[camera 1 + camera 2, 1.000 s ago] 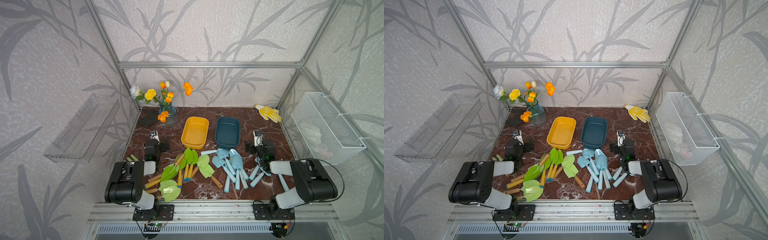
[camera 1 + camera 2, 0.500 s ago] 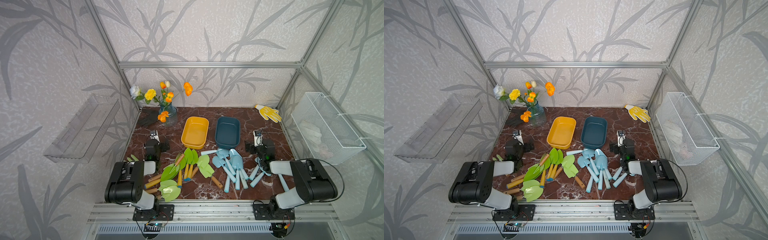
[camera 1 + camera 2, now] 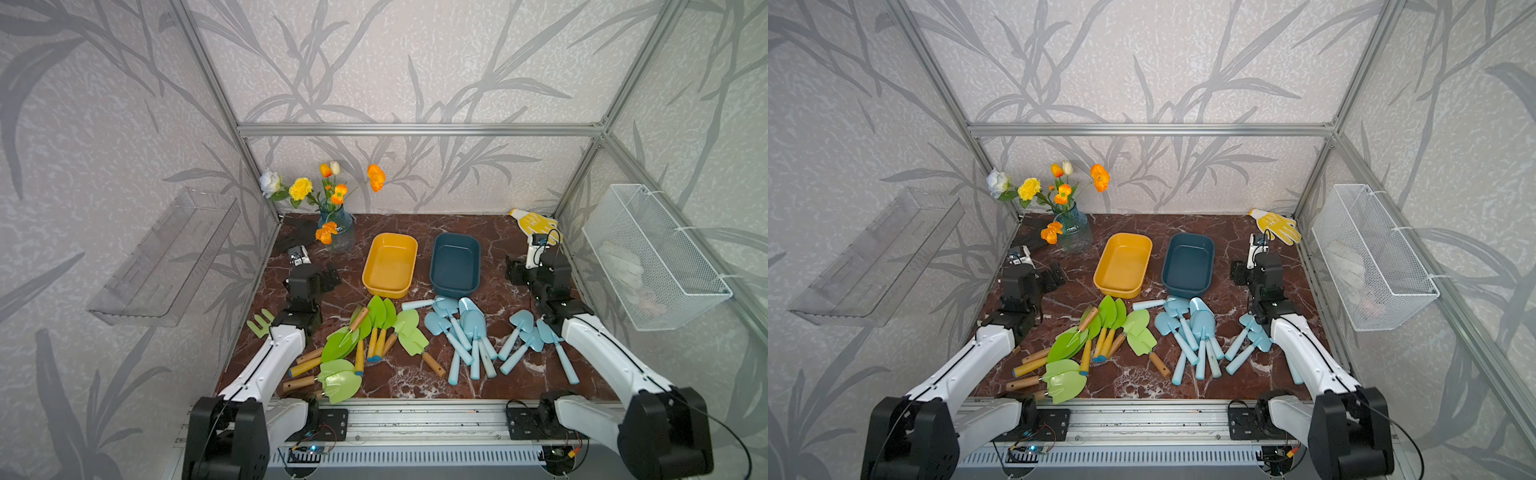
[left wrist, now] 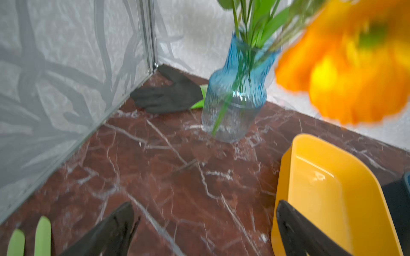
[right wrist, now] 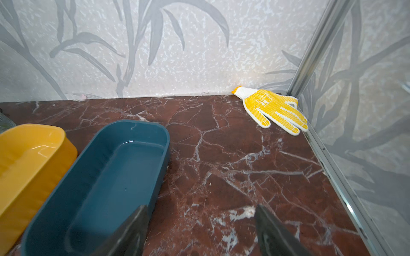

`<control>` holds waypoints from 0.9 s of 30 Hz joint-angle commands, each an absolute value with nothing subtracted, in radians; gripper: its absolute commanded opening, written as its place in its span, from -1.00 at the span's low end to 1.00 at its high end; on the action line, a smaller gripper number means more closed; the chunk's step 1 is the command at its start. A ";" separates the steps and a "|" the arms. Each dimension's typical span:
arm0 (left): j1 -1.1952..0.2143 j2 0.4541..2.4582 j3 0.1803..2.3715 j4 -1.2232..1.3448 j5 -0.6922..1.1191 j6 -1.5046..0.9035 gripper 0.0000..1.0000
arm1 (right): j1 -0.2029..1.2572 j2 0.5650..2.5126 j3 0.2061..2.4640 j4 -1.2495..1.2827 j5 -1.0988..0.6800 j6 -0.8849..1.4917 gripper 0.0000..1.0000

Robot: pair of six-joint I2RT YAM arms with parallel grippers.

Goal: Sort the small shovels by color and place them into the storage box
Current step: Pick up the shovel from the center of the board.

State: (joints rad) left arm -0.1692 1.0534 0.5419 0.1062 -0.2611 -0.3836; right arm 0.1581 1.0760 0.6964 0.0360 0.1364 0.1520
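Small shovels (image 3: 473, 328) crowd both top views; right wrist shows boxes (image 5: 124, 175).

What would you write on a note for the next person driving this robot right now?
Left gripper: jaws open, empty, beside the yellow box.
Right gripper: jaws open, empty, beside the dark blue box.
Green shovels: piled on the table in front of the yellow box.
Blue shovels: lying in front of the dark blue box, some by the right arm.
Done: nothing; both boxes are empty.
Left: every shovel, one color per box. The green fork is not a shovel.
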 commanded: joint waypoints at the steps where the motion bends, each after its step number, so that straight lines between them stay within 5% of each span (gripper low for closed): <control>1: -0.287 0.972 0.483 -0.034 -0.423 -0.544 0.99 | 0.250 1.004 0.736 -0.306 0.204 0.247 0.52; 6: -0.421 0.915 0.500 -0.130 -0.556 -0.604 0.99 | 0.473 1.005 0.865 -0.664 0.268 0.293 0.51; 16: -0.549 1.228 0.780 -0.157 -0.544 -0.530 0.99 | 0.896 1.279 1.040 -0.951 0.127 0.375 -0.08; 27: -0.584 1.416 0.928 -0.241 -0.499 -0.589 0.99 | 0.948 1.376 0.972 -0.856 0.060 0.424 -0.06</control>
